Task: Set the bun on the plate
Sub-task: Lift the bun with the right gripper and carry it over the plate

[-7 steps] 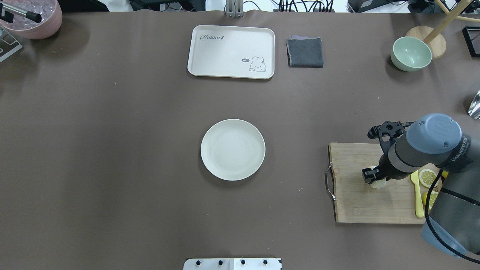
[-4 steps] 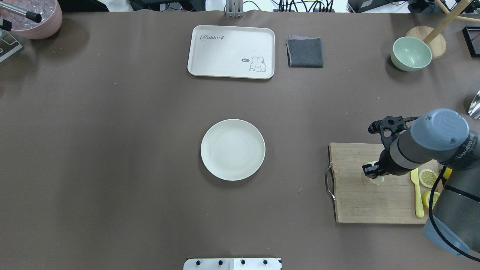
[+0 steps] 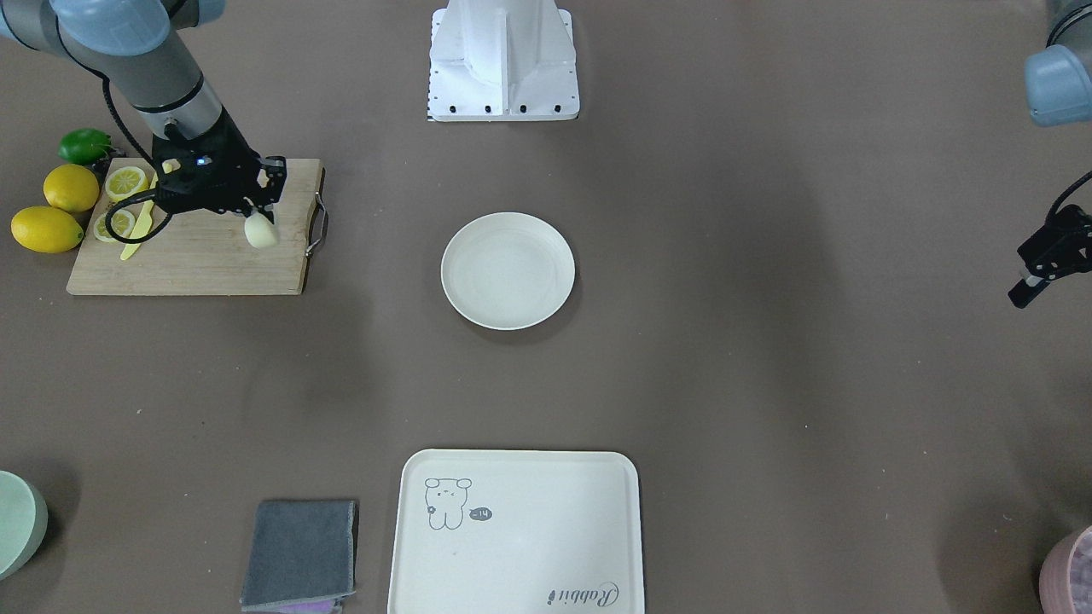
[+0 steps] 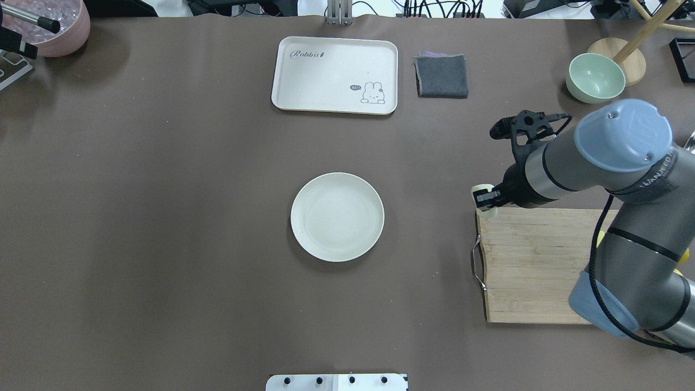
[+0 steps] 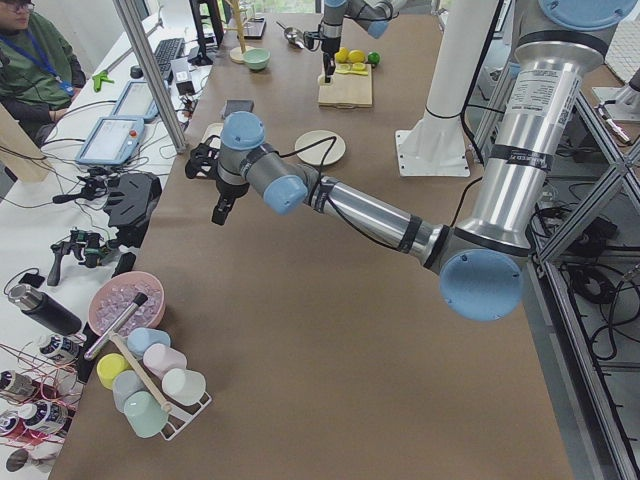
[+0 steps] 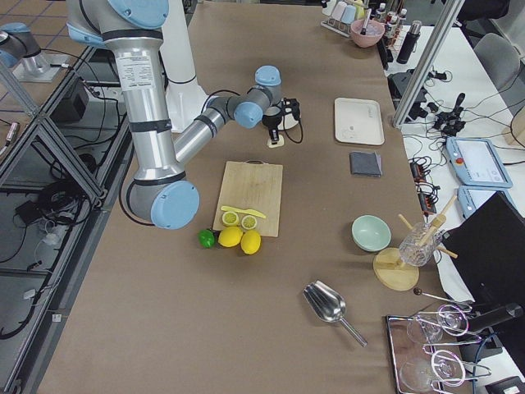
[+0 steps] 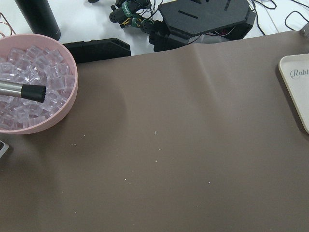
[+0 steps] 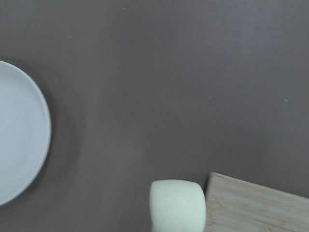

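The bun (image 4: 485,203), a small pale cream lump, hangs in my right gripper (image 4: 483,199), which is shut on it above the far left corner of the wooden cutting board (image 4: 532,266). It also shows as the bun (image 3: 260,231) under the right gripper (image 3: 258,222), and as the bun (image 8: 177,205) low in the right wrist view. The round off-white plate (image 4: 337,216) lies bare at the table's middle, well to the left of the bun; the plate (image 8: 19,135) shows at that view's left edge. My left gripper (image 3: 1022,292) hovers far off with its fingers wide apart and nothing held.
Lemon slices (image 3: 126,181), a yellow knife (image 3: 136,230) and whole lemons (image 3: 47,228) sit at the board's end. A rabbit tray (image 4: 335,75), grey cloth (image 4: 442,76) and green bowl (image 4: 595,77) line the far side. A pink bowl of ice (image 7: 29,87) is near the left gripper.
My right gripper has lifted the bun off the cutting board and carried it away from the robot and left, to the board's far left corner. The plate has not moved.
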Tool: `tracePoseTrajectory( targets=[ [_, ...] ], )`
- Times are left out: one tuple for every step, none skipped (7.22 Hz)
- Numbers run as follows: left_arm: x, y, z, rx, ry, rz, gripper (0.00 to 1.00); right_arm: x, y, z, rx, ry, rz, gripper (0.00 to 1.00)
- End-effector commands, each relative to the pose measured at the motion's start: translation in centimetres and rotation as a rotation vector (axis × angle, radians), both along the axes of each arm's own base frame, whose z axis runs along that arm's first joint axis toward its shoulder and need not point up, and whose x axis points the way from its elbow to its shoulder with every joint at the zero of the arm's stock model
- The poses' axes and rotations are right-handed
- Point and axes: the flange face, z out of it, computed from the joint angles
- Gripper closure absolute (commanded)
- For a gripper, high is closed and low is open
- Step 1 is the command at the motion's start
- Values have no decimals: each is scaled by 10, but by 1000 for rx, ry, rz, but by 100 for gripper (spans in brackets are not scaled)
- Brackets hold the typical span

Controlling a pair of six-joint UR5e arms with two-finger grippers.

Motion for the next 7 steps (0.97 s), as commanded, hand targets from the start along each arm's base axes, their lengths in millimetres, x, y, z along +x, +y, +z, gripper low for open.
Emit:
tracePoseTrajectory(
  targets=[
    [18, 2, -6, 2, 7, 26, 2, -51, -12, -69, 67, -85, -37, 100],
    [21, 3, -7, 2, 8, 31, 2, -77, -2, -88, 86, -102, -64, 100],
    [22, 2, -3, -4, 5, 32, 2, -94, 14, -90, 108, -93, -78, 100],
    [23, -2, -8, 0, 7, 32, 2, -113, 33, -91, 129, -84, -94, 100],
    [22, -1, -11, 8, 9, 31, 2, -136, 47, -91, 137, -71, -113, 100],
    [22, 1, -11, 9, 10, 31, 2, -168, 56, -85, 165, -63, -109, 100],
    [21, 3, -11, 10, 11, 31, 2, -186, 62, -74, 193, -94, -113, 100]
  ],
)
